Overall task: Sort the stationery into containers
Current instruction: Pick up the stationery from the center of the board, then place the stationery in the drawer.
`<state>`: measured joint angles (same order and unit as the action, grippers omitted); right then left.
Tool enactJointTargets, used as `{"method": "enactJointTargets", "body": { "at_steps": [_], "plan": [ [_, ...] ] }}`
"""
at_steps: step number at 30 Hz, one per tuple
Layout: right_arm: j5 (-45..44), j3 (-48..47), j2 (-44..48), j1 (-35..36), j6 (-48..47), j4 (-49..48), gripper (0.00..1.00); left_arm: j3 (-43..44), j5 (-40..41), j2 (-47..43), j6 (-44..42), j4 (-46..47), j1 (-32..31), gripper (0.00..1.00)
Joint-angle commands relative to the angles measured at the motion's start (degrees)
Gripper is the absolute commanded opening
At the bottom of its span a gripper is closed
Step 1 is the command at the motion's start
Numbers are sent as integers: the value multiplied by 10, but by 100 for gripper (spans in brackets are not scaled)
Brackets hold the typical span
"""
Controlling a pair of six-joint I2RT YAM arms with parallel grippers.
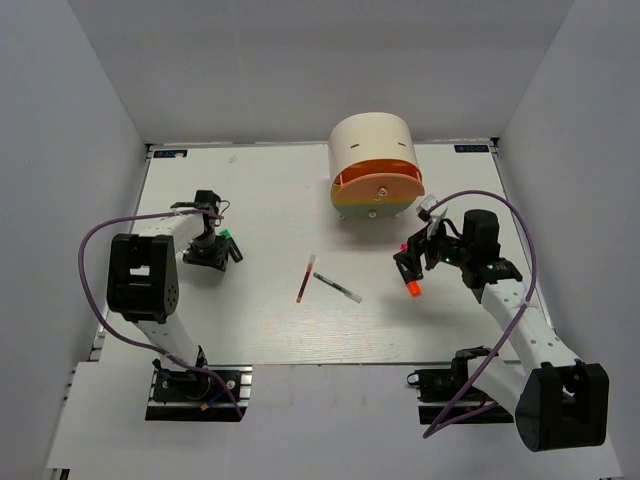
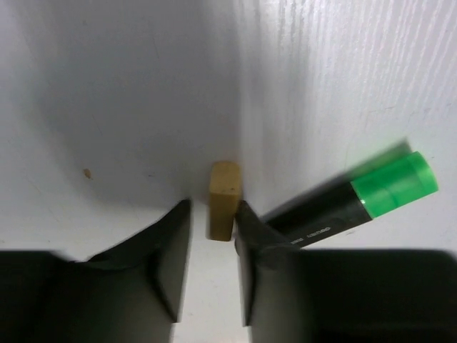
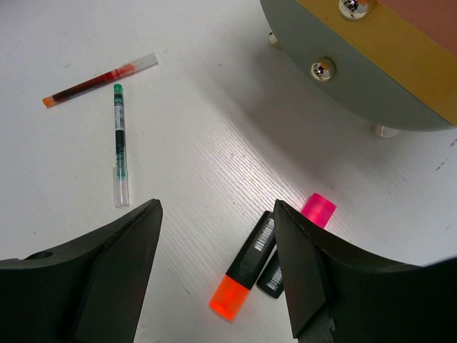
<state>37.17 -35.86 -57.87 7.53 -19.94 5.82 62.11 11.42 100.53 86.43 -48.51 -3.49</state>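
Observation:
A small block eraser [image 2: 224, 196], tan in the shade, stands on the table between my left gripper's [image 2: 213, 214] fingertips. The right finger touches it and the left stands apart, so the gripper is open. In the top view the left gripper [image 1: 212, 250] is low at the table's left. My right gripper [image 3: 214, 214] is wide open above the orange-capped highlighter [image 3: 246, 275] and the pink-capped highlighter [image 3: 318, 211], which lie side by side. The red pen [image 3: 100, 80] and the clear pen [image 3: 119, 143] lie mid-table. The cream organiser [image 1: 375, 165] stands at the back, its top drawer open.
A black highlighter with a green cap [image 2: 357, 204] lies against my left gripper's right finger. The pale green drawer front [image 3: 335, 78] and the yellow one [image 3: 400, 64] are close to the right gripper, at its upper right. Grey walls enclose the table.

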Motion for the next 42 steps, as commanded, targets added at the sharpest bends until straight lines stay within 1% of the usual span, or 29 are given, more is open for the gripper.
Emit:
{"method": "enactJointTargets", "body": {
  "at_steps": [1,3,4,6,7,8,9,10,12,13,14,15,16,17,18,19,20,21,22,23,24,25,26,28,29,31,33,37,42],
  "plan": [
    [-1,-1,2,-1,2,-22,69,-21,11,-27,-14,-4,3,38],
    [0,-1,2,0,1,-22,69,-21,11,-49,-35,2,3,32],
    [-2,-1,1,0,-1,-20,69,-15,16,-59,-65,2,3,25],
    [-1,-2,-1,-1,-3,-20,69,-4,16,-81,-110,17,-6,18],
    [0,-1,2,0,-4,-20,69,5,-1,-107,-168,26,-11,11],
    [2,-1,0,0,-5,-20,69,5,-17,-119,-197,36,-11,6],
    [2,-2,-1,-1,-6,-20,72,10,-34,-131,-222,63,-11,2],
    [4,-3,-2,1,-6,-23,81,10,-73,-154,-280,83,-11,0],
    [4,-4,-6,1,-5,-27,90,10,-118,-176,-323,144,-11,0],
    [8,-6,-9,1,-6,-34,90,10,-183,-187,-346,180,-11,0],
    [9,-8,-14,2,-4,-33,90,5,-219,-197,-393,217,-17,0],
    [10,-12,-15,1,-6,-34,90,-3,-254,-214,-407,253,-17,0],
    [11,-15,-21,0,-6,-33,90,-9,-333,-220,-416,337,-22,0],
    [12,-20,-23,2,-6,-33,87,-9,-368,-220,-425,376,-28,0],
    [12,-22,-25,0,-5,-33,85,-9,-437,-220,-425,417,-28,0],
    [12,-25,-29,0,-5,-30,82,-9,-461,-220,-425,482,-36,0],
    [12,-25,-30,1,-4,-32,75,-9,-483,-213,-425,514,-44,0],
    [14,-26,-33,1,-3,-28,71,-3,-513,-213,-433,543,-49,0],
    [15,-27,-33,1,0,-29,68,-3,-523,-205,-433,569,-55,0],
    [16,-29,-33,3,3,-29,64,10,-532,-194,-433,626,-60,0],
    [16,-31,-35,1,3,-29,55,16,-548,-187,-444,654,-71,0],
    [17,-30,-36,2,3,-28,52,27,-555,-177,-451,674,-78,0],
    [16,-32,-36,3,3,-28,49,61,-555,-166,-457,688,-85,0],
    [15,-33,-34,1,3,-27,46,105,-580,-122,-495,688,-107,0],
    [14,-33,-33,1,2,-26,46,151,-580,-106,-509,660,-114,0],
    [12,-35,-29,2,-1,-26,43,193,-587,-67,-553,636,-139,0],
    [10,-36,-29,-1,-1,-27,43,238,-587,-45,-584,610,-155,0],
    [7,-34,-25,0,3,-27,43,324,-553,2,-678,533,-198,0],
    [5,-27,-21,0,9,-33,44,362,-517,41,-729,499,-232,0]
  ]
}}
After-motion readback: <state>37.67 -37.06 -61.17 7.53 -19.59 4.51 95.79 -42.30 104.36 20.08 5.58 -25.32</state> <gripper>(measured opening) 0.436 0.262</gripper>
